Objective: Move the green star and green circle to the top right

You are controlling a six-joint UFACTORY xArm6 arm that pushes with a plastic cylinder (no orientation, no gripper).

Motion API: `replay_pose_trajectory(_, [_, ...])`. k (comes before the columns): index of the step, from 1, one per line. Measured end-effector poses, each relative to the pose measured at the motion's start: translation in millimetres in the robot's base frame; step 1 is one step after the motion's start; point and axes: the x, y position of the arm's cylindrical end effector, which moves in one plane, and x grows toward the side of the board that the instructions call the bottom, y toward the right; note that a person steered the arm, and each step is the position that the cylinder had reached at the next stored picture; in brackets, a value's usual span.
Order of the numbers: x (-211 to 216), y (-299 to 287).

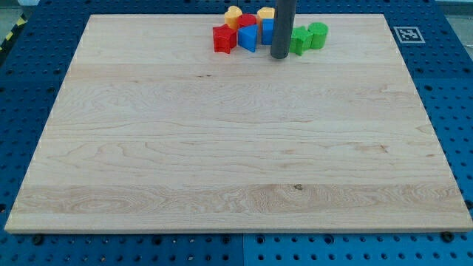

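Push toward the top right corner about to begin: my tip [279,56] stands just left of the green star [299,41].

The green circle [318,34] adjoins the star near the worktop [222,162] top edge; both must slide rightward. No gripper exists, only a rod.

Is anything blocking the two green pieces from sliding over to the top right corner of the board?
Nothing visible does. The green star and green circle sit at the cluster's right edge, with bare board beyond them. My tip stands just left of the star.
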Motion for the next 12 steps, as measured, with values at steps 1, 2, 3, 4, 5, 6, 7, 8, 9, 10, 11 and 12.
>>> replay_pose_trajectory(1, [-1,-4])
replay_pose_trajectory(2, [-10,-4])
replay_pose_trajectory(3, [-15,-4])
replay_pose_trajectory(4, [-18,-3])
replay_pose_trajectory(5, [-28,5])
replay_pose_trajectory(6, [-33,21])
replay_pose_trajectory(7, [-33,40])
replay_pose_trajectory(8, [-33,56])
replay_pose_trajectory(9, [-33,69])
replay_pose_trajectory(10, [-38,82])
replay_pose_trajectory(11, [-46,94])
replay_pose_trajectory(12, [-49,103])
